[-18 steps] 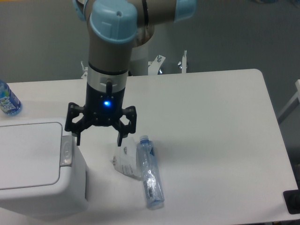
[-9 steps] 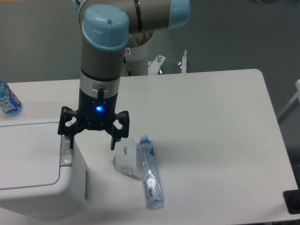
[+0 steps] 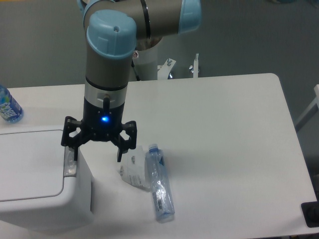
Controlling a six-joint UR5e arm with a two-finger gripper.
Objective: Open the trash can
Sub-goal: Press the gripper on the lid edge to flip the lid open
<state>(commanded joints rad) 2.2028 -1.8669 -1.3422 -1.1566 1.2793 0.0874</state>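
One trash can sits at the front left corner of the desk, and I see its flat lid down. My tool hangs right over the bin's right rim with its fingers spread wide, grasping nothing; the left finger points down onto the grey button on that rim, though I cannot tell if it is touching, while the right finger hangs off the side above the desk. A blue light glows on the tool's body. Just right of the bin I have a clear plastic bottle lying on its side, touching a crumpled white wrapper. Well apart, at the far left edge, a blue-labelled bottle stands half cut off.
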